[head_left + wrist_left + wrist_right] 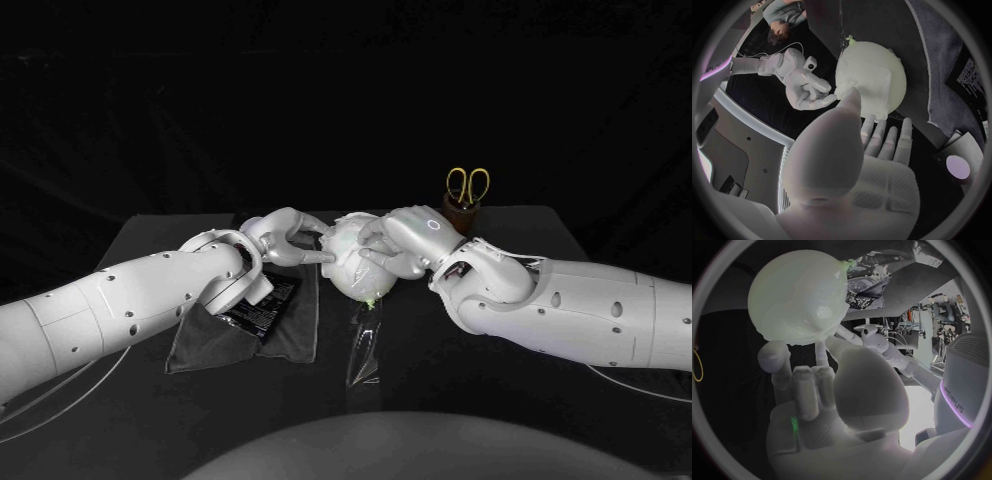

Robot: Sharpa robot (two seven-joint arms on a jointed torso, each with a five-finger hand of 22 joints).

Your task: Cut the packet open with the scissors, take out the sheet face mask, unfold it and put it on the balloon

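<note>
The balloon [776,295] lies at the middle of the table [476,400], its greenish knot toward the front edge, and the pale mask [876,75] is spread over its upper side. The left hand [283,236] reaches in from the table's left side: its fingers [891,137] are stretched out and apart, their tips at the balloon's rim, and the thumb tip rests against the balloon; no grip shows. The right hand [405,240] meets the balloon from the other side. Its middle fingers [816,385] are curled toward the palm, the index finger and thumb tips at the balloon; whether they pinch the mask's edge I cannot tell. The two hands are close, with the balloon between them. The black packet [264,303] lies on a dark cloth [231,345] toward the left edge, partly under the left wrist. A clear strip [364,352] lies on the table just in front of the balloon, pointing at the front edge. The scissors [466,185] stand, yellow handles up, in a dark holder [460,216] near the back edge, behind the right hand and apart from it.
</note>
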